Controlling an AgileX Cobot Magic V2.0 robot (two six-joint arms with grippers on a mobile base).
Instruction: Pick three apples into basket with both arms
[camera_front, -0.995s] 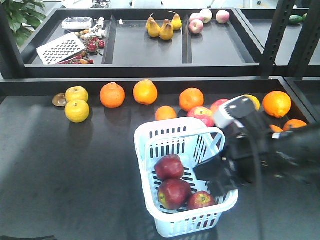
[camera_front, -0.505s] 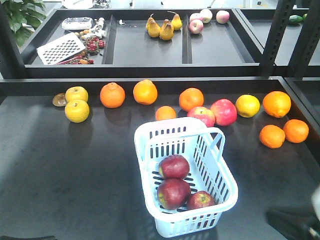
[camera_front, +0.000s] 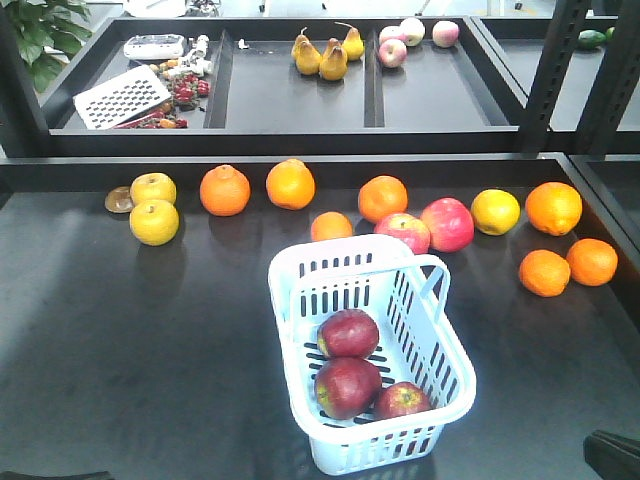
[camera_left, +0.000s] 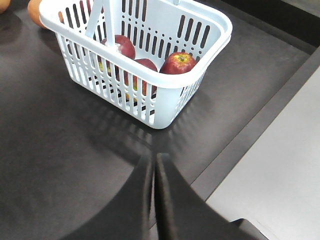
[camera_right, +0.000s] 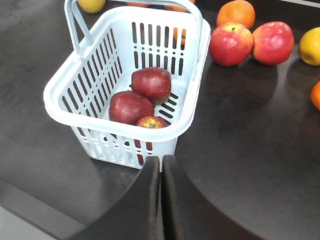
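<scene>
Near the basket (camera_right: 192, 107), both arms' jaws clenched together, nothing between them.

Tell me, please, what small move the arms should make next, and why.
Probably none beyond holding both arms back: all three apples already lie inside the basket, and both grippers sit shut and empty, clear of it. The task looks complete.

The basket (camera_front: 443, 352) looks like smooth, slightly glossy pale plastic with slotted walls, the three apples (camera_front: 347, 333) have waxy, shiny skins, and the dark table (camera_front: 130, 340) appears matt with faint sheen.
</scene>
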